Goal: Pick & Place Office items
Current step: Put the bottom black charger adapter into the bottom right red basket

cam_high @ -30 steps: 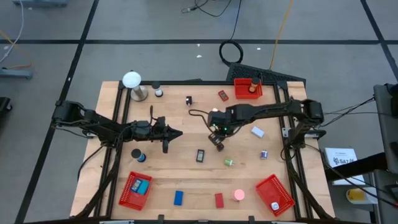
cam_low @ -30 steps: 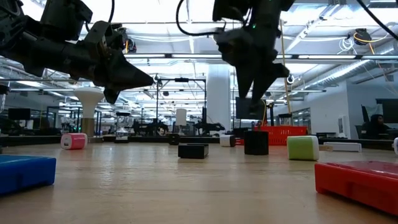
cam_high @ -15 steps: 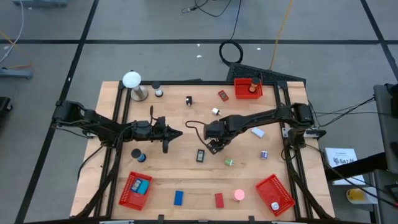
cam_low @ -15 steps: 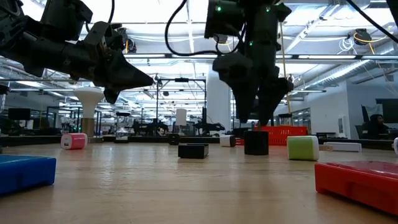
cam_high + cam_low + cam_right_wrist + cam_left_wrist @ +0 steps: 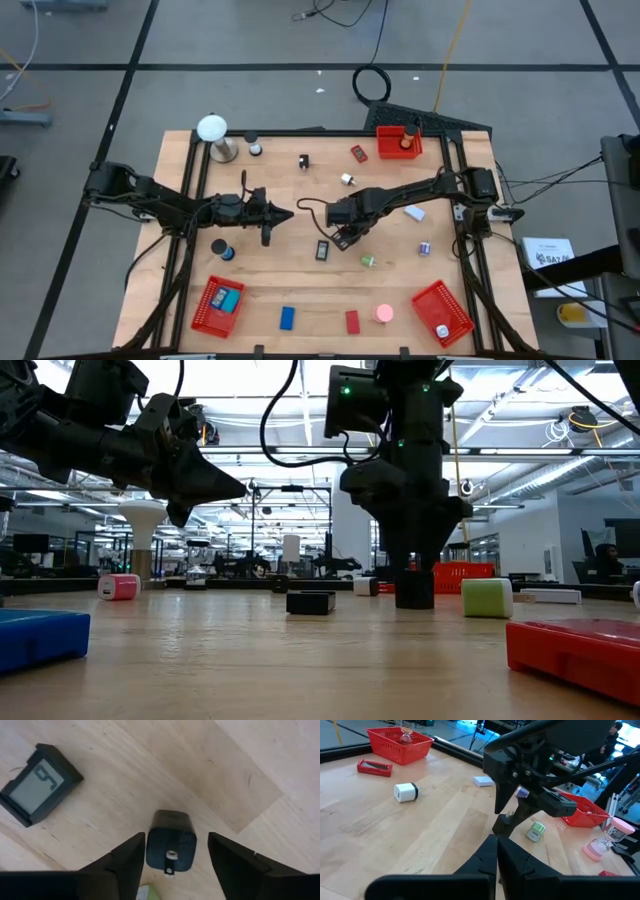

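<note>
Across the wooden table (image 5: 300,290) three red mesh baskets are spread: one at the far edge (image 5: 398,143), one at the near left corner (image 5: 219,305) with a blue piece inside, and one at the near right corner (image 5: 441,312) with a small pale item in it. One white ball on a metal stand (image 5: 213,136) sits at the far left. The loose office items count out as one blue block (image 5: 287,318), one red block (image 5: 352,321), one pink round piece (image 5: 384,313), one green-and-white plug (image 5: 368,261), one small black display unit (image 5: 322,250), one dark blue roll (image 5: 221,249), one pale flat eraser-like piece (image 5: 414,211), one small blue-and-white piece (image 5: 425,247), one white charger plug (image 5: 347,179), one red flat piece (image 5: 358,153), one black clip (image 5: 303,161), and one small dark cylinder (image 5: 254,148).

The right gripper (image 5: 347,238) reaches from the right edge to the table's middle, pointing down, its fingers spread on either side of a black charger block (image 5: 170,846) that stands on the wood just beside the display unit; there is a gap on each side, so the fingers do not press it. In the low view the arm comes straight down over that block (image 5: 414,588).

The left gripper (image 5: 284,214) is stretched level above the table left of centre, its fingers closed together on nothing.
</note>
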You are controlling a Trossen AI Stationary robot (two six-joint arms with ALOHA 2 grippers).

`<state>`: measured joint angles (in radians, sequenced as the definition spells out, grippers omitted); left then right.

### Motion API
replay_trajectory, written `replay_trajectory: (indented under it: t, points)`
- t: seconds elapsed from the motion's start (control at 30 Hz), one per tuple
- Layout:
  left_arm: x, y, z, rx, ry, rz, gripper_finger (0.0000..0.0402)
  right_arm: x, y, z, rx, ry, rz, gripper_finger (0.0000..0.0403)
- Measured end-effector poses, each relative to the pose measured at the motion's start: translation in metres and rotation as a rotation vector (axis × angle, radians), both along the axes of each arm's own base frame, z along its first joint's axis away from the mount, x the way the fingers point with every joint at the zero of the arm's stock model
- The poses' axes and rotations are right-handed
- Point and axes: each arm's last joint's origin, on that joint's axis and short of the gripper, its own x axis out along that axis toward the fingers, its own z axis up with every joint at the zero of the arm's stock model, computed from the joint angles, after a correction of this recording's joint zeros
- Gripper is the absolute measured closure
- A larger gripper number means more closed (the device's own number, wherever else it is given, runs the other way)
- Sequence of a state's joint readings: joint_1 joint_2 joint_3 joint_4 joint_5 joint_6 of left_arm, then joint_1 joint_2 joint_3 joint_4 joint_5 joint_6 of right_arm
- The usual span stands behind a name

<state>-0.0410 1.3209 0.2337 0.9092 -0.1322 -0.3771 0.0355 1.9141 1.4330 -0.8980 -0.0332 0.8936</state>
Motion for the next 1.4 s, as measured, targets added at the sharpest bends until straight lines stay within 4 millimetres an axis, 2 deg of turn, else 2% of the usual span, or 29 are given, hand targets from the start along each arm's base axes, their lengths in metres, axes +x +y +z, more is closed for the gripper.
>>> replay_trajectory:
  t: [0.13,0.3,0.43,0.57,0.7,0.77,0.83,0.97,1.13,1.27,1.4]
  points:
    - [0.0,0.0,0.0,0.0,0.0,0.0,0.0386,-0.001,0.003,0.0,0.014,0.012,-0.003,0.0211]
    - [0.0,0.0,0.0,0.003,0.001,0.0,0.0399,-0.003,0.002,-0.007,0.0,0.002,-0.024,0.02]
    - [0.0,0.0,0.0,0.003,0.0,0.0,0.0387,-0.006,0.003,-0.015,0.02,0.004,-0.014,0.0196]
    - [0.0,0.0,0.0,0.003,0.0,0.0,0.0384,-0.007,0.003,-0.02,-0.005,-0.002,-0.027,0.0215]
    - [0.0,0.0,0.0,0.008,0.001,-0.001,0.0397,-0.007,0.004,-0.017,-0.006,-0.015,-0.02,0.0258]
    - [0.0,0.0,0.0,0.009,0.001,-0.001,0.0398,-0.009,0.005,-0.011,-0.002,-0.023,-0.015,0.0261]
    - [0.0,0.0,0.0,0.008,0.001,-0.001,0.0392,-0.015,0.008,0.003,0.001,-0.047,-0.006,0.0261]
    - [0.0,0.0,0.0,0.013,0.002,-0.002,0.0387,-0.041,0.021,0.046,0.013,-0.076,0.003,0.0261]
    - [0.0,0.0,-0.001,0.028,0.008,-0.005,0.0398,-0.094,0.051,0.094,0.031,-0.049,-0.016,0.0261]
    - [0.0,0.0,-0.001,0.029,0.013,-0.004,0.0385,-0.13,0.082,0.107,0.025,0.044,-0.029,0.0261]
    - [0.0,0.0,-0.001,0.029,0.013,-0.003,0.0388,-0.151,0.113,0.107,0.019,0.096,-0.017,0.0261]
